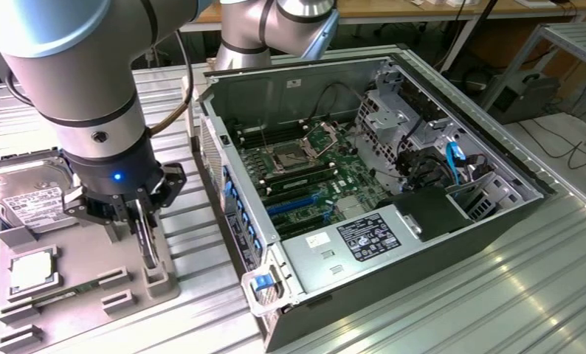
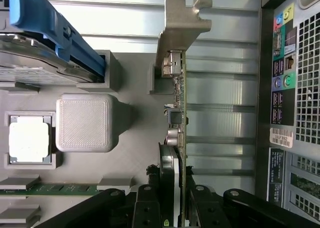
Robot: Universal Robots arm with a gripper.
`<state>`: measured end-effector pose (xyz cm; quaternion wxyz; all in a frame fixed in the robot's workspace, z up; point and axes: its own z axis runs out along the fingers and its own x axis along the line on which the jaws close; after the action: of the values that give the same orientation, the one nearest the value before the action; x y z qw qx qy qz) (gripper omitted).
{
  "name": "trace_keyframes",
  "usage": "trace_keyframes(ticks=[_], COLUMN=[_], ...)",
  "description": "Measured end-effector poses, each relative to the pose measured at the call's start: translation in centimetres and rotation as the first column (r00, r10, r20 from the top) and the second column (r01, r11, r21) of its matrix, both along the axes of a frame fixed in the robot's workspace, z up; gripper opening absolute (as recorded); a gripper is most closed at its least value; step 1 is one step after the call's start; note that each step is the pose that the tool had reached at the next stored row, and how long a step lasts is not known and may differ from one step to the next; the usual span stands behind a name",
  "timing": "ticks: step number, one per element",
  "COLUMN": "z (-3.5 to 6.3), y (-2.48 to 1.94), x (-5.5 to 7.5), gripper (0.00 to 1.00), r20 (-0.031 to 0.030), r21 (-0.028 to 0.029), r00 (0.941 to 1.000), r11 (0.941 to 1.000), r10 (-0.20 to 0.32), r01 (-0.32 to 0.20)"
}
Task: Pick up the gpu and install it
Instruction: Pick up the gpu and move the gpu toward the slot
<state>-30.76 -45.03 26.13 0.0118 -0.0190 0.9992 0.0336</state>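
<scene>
Hand (image 1: 142,226) of the arm hangs low over the gray tray (image 1: 77,251) at the exterior view's left, pinching the gpu (image 1: 151,257), which stands on edge at the tray's right side. A hard drive (image 1: 27,195) and a CPU chip (image 1: 32,271) lie in the tray further left. The open computer case (image 1: 303,74) rests just to the right on the slatted metal surface (image 1: 470,295).

In the wrist view, the black fingers (image 2: 146,208) press on both faces of the gpu (image 2: 183,102), around its black cooler (image 2: 168,173). Its silver bracket (image 2: 181,27) is at the end far from the hand (image 2: 175,210). Whether the card's lower edge touches the tray (image 2: 135,138) cannot be told.
</scene>
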Motion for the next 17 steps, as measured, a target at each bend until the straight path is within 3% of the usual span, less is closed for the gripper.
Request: trace_keyframes(ticks=[17], z=[0.95], y=[-0.02], x=[0.0], gripper=[0.28], r20=[0.0], r21=[0.0047], r00=[1.0], r11=[1.0], r10=[0.0], r01=[0.0])
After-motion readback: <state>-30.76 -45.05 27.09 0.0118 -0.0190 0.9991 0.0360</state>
